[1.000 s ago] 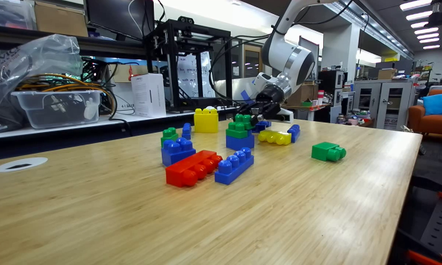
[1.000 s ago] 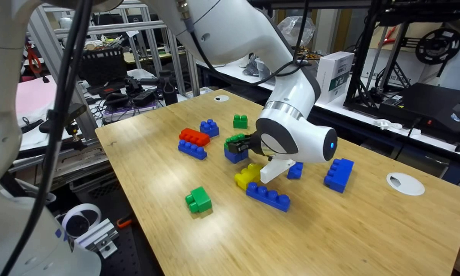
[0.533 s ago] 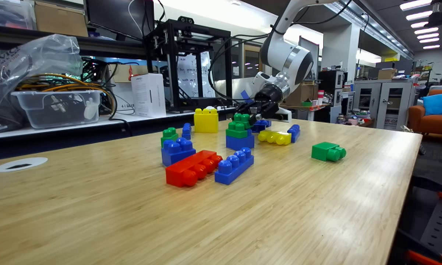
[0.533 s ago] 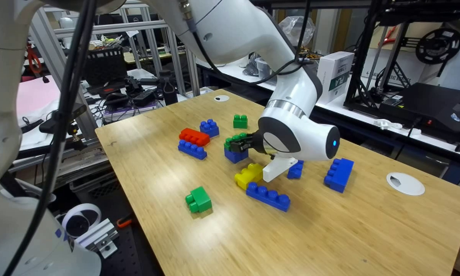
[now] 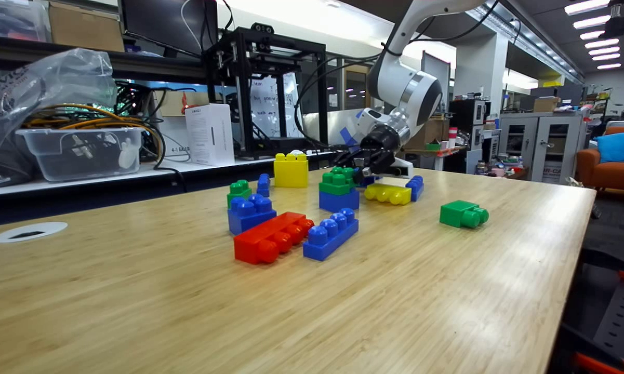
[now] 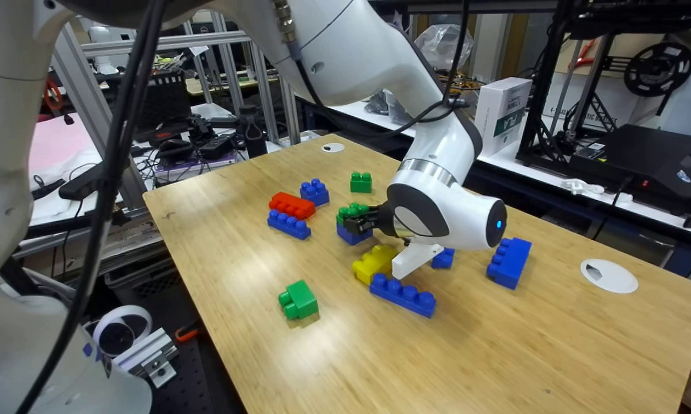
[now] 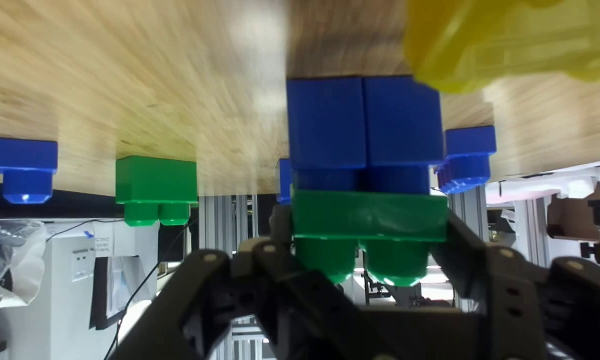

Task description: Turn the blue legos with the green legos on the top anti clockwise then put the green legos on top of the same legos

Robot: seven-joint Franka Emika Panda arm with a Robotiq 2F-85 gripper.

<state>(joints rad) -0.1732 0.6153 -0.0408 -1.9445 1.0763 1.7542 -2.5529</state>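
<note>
I'd say the gripper [image 7: 369, 231], pinching the green brick [image 7: 369, 215] snugly, is mid-placement, needing a press onto the blue brick [image 7: 364, 122] next.

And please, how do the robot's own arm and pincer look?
The arm is white and rounded, with dark patches, a silver ring and a blue light; black cables run along it. The pincer is black and jointed, with pale round pins.
</note>
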